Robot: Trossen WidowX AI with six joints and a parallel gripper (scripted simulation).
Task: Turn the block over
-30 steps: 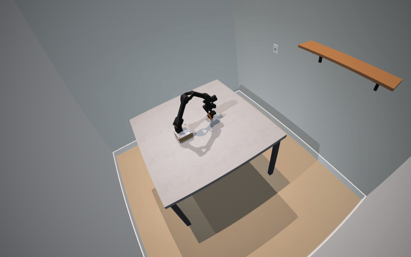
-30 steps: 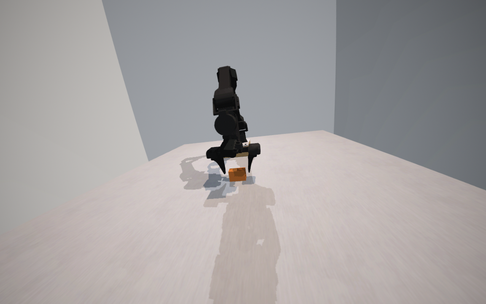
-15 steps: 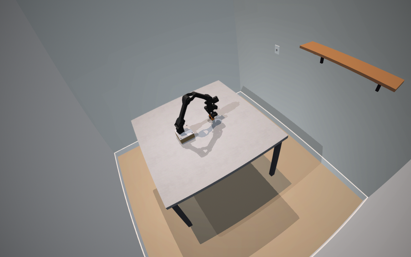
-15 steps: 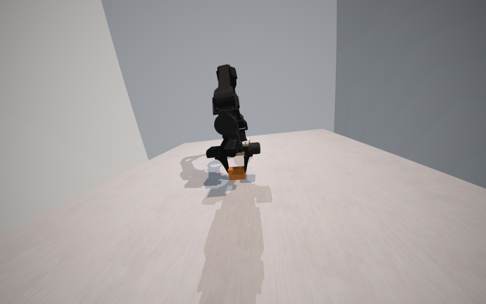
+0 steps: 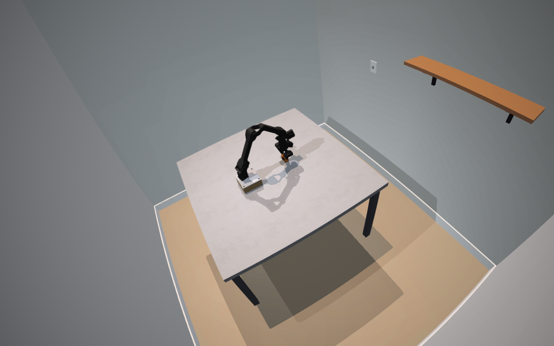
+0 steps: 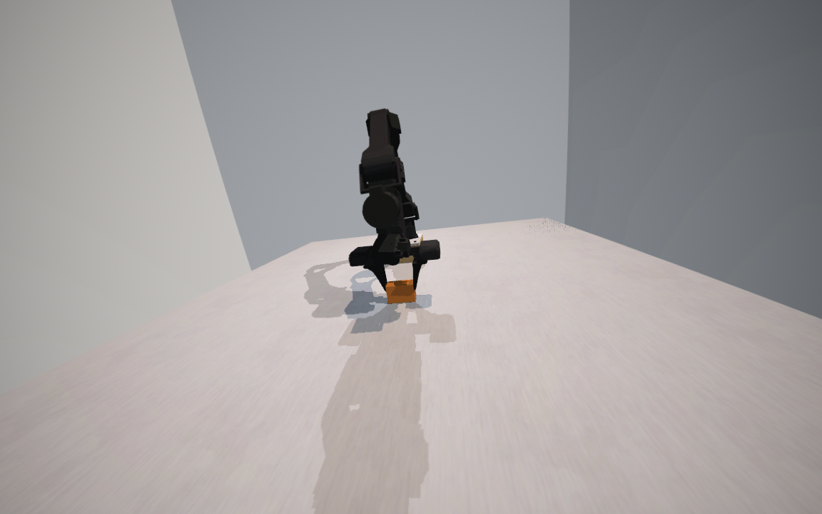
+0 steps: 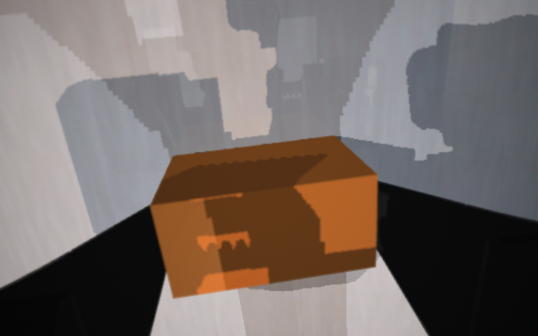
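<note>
The orange block [image 7: 264, 215] was gripped at its two ends by the gripper [image 6: 399, 285], just above or on the table [image 6: 529, 383].

Orange block [image 7: 264, 215]: rectangular, plain-sided, partly shadowed. Centre of the wrist view, slightly tilted, long side across the frame, clamped at both short ends. Small at mid-frame in the exterior view [image 6: 399, 291], low over the table.
</note>
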